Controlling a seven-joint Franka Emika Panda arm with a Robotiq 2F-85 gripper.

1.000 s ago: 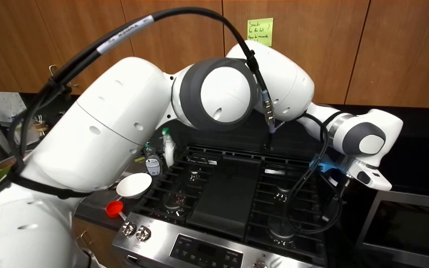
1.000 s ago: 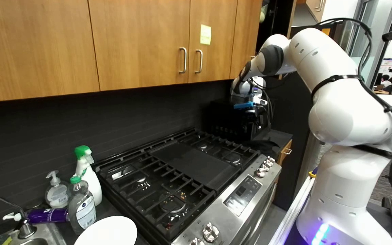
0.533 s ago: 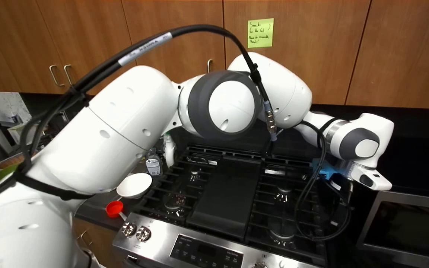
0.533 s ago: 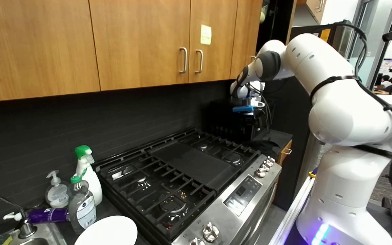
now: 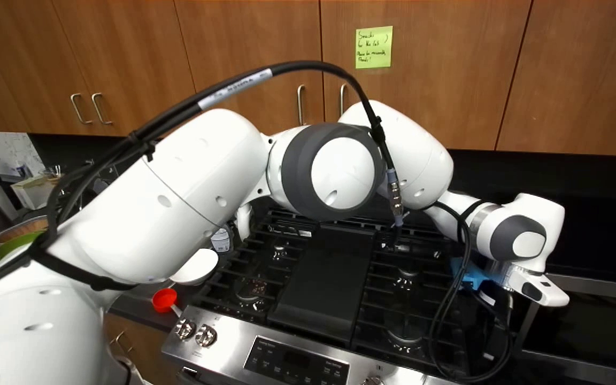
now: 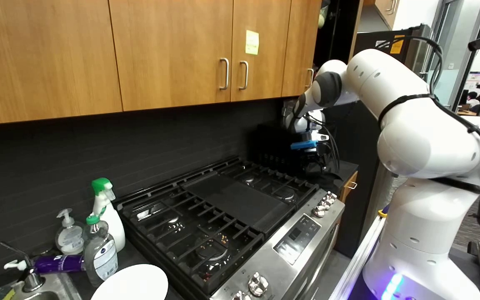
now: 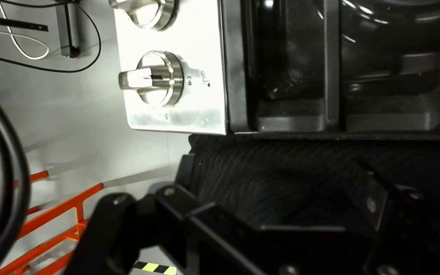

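Stovetop (image 6: 240,200): dark, steel-fronted
Cloth (image 7: 266,183): matte black, finely ribbed, faintly rumpled, just beside the stovetop
Gripper (image 7: 275,170): unclenched, spread wide over the cloth

- Yellow note (image 5: 374,48) on wooden cabinet (image 5: 436,93)
- Red scoop (image 5: 164,300) near white bowl (image 5: 200,265)
- Green-topped spray bottle (image 6: 113,221) beside clear bottle (image 6: 101,254)
- Purple bottle (image 6: 58,264) on its side

place: kitchen | signs: gas stove (image 6: 236,202), sink (image 6: 66,287), wooden wall cabinets (image 6: 173,50)
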